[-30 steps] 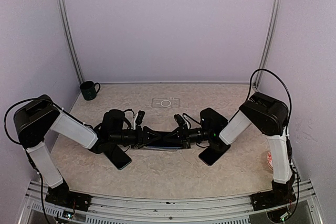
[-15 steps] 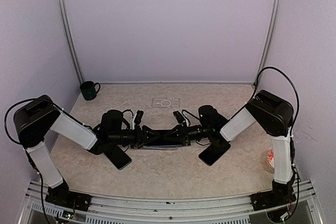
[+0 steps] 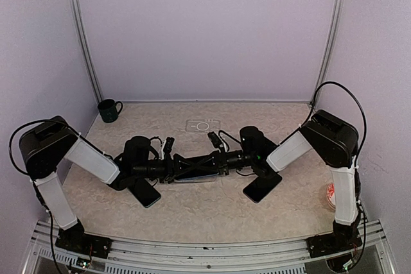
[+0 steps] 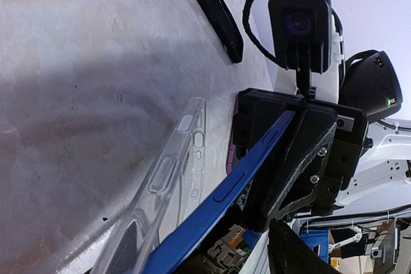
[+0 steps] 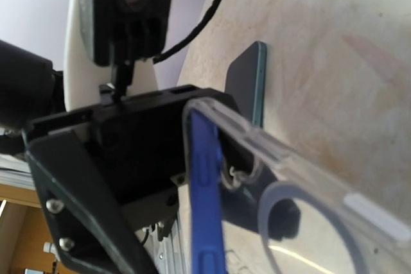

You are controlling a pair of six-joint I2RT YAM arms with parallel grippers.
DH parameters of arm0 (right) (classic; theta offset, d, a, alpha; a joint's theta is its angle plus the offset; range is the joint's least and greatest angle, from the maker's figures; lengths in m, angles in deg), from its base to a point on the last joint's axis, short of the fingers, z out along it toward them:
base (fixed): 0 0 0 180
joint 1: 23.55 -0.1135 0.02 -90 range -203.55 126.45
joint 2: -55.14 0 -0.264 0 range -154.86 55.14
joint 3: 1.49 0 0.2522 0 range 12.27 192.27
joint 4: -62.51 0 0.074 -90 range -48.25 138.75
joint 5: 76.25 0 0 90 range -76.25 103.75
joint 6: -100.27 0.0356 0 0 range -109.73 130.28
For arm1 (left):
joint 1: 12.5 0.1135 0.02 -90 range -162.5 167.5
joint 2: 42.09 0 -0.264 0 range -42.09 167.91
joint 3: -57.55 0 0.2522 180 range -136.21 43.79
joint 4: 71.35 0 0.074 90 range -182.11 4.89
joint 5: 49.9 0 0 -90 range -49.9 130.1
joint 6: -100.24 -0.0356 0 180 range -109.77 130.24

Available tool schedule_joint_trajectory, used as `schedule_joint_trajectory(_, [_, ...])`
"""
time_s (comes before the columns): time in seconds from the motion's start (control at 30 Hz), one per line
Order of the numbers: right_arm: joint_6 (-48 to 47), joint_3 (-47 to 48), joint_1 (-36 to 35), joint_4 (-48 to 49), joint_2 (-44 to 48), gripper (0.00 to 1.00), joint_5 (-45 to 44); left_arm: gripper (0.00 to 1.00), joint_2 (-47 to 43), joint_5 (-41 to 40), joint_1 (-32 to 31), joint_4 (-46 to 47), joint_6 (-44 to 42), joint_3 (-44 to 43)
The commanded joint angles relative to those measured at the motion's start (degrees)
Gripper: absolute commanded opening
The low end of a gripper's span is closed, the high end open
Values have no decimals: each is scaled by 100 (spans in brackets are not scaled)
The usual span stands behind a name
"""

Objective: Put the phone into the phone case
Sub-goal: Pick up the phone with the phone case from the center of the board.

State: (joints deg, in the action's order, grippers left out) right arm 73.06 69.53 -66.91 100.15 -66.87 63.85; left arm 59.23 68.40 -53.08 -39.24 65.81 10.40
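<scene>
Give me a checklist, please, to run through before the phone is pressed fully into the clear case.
1. Right jaws shut on phone: ok.
2. Left jaws' hold on case: cannot tell.
3. Case corner at the left jaws wraps the phone's end: ok.
4. Phone fully seated: not ok; near the right jaws it stands apart from the case wall.
5. Two other phones lie apart from the case: ok.

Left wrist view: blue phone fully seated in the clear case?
No, the blue phone angles away from the clear case, gap visible.
</scene>
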Motion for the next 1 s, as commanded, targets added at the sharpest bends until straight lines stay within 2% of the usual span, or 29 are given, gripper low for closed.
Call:
schedule_joint_trajectory(0.0, [-107,237,-159,-170,-1,7,-224,61,-7,273,-82,754,75,-45])
schedule_joint_trajectory(0.23, [-108,267,-224,-208,-73,7,-179,60,-32,273,-73,820,64,-4])
schedule_joint_trajectory(0.5, [-128,255,-226,-277,-91,9,-190,47,-111,292,-73,951,83,101])
schedule_joint_trajectory(0.63, [-271,282,-226,-515,-74,12,-228,44,-168,300,-73,993,85,146])
schedule_joint_trajectory(0.97, [-788,357,-217,-1307,108,30,-416,38,-156,351,-64,1106,137,165])
